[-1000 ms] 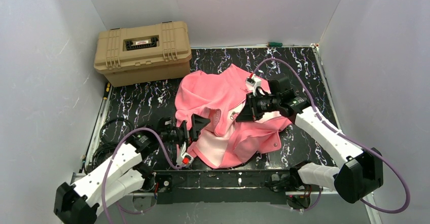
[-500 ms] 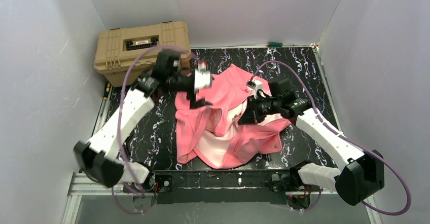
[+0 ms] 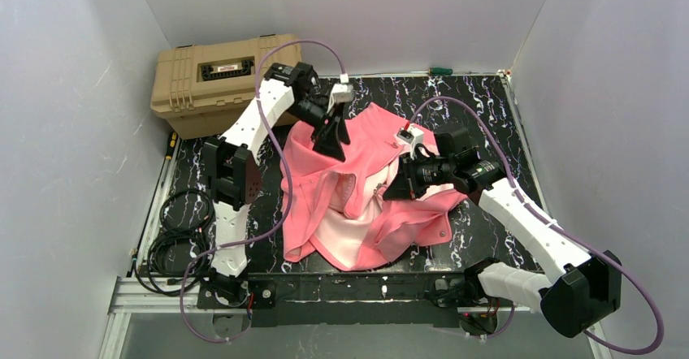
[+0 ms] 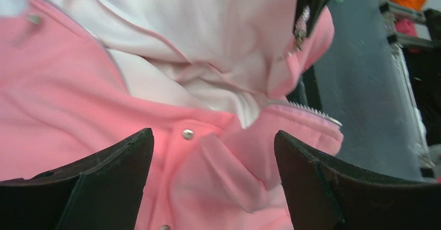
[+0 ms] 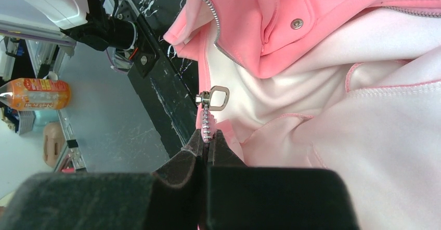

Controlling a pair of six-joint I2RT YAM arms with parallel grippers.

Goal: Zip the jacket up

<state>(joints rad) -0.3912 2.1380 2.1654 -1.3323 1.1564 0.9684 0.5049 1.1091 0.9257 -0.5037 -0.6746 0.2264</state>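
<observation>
1. As the overhead camera shows it, the jacket (image 3: 370, 136) lies crumpled and unzipped in the middle of the dark marbled surface (image 3: 236, 160). Its pale lining (image 3: 345, 241) is turned up toward the near edge. A tan case (image 3: 230, 83) sits in the far left corner, close by the jacket's far edge. The left gripper (image 3: 331, 149) points down over the jacket's far left part with its jaws spread. The right gripper (image 3: 390, 190) reaches in from the right to the jacket's middle, jaws together.

2. Through the left wrist camera, the two dark fingers (image 4: 104, 167) stand wide apart with nothing pinched between them. Pink cloth fills the gap below them, and whether the tips touch it cannot be told. A metal snap (image 4: 187, 134) sits on the fabric between the fingers. A row of zipper teeth (image 4: 307, 111) runs along the jacket's edge to the right, and pale lining is bunched above.

3. Through the right wrist camera, the fingers are clamped tight on the toothed edge of the jacket, just below the slider (image 5: 216, 98). The slider's metal pull loop sticks out to the right. A second toothed edge runs along the pink fold at upper left. An orange bottle (image 5: 34, 94) lies beyond the surface at far left.
</observation>
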